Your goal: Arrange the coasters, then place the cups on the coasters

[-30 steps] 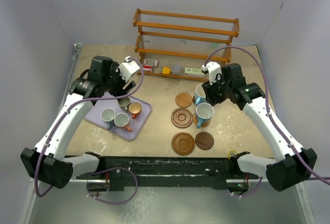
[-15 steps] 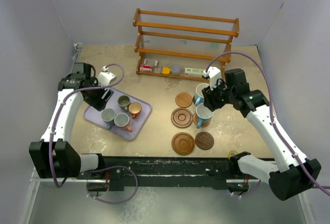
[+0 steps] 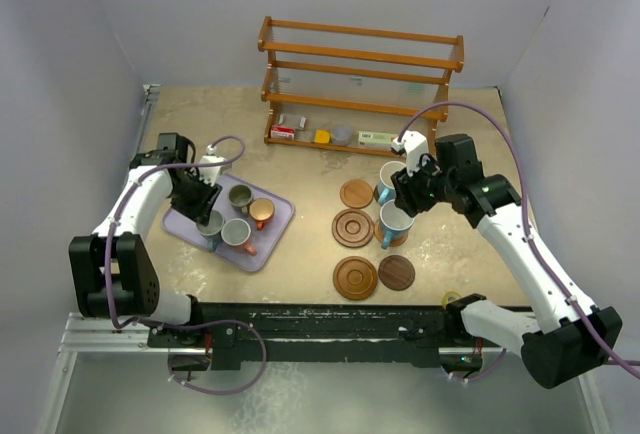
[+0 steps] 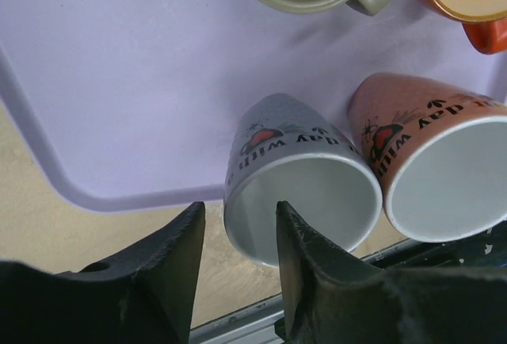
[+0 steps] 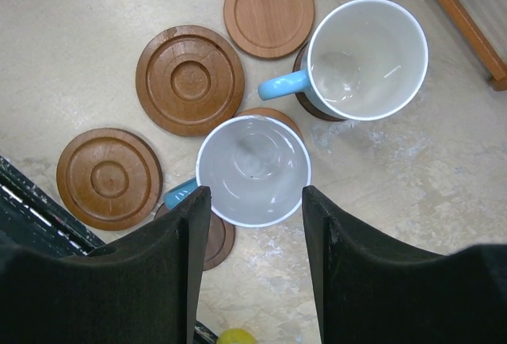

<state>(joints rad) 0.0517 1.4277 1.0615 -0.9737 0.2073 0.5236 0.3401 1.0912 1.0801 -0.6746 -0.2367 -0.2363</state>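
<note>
Left wrist: hand (image 4: 238, 229) seemingly straddles grey cup's (image 4: 289, 142) rim.

A lavender tray (image 3: 271, 242) lies on the left of the sandy desk (image 3: 300, 272). At the back stands a wooden rack (image 3: 360, 55), its bottom shelf holding a red-and-white box (image 3: 284, 132), a yellow packet (image 3: 321, 137), a small grey thing (image 3: 342, 135) and a pale box (image 3: 377, 138).
</note>
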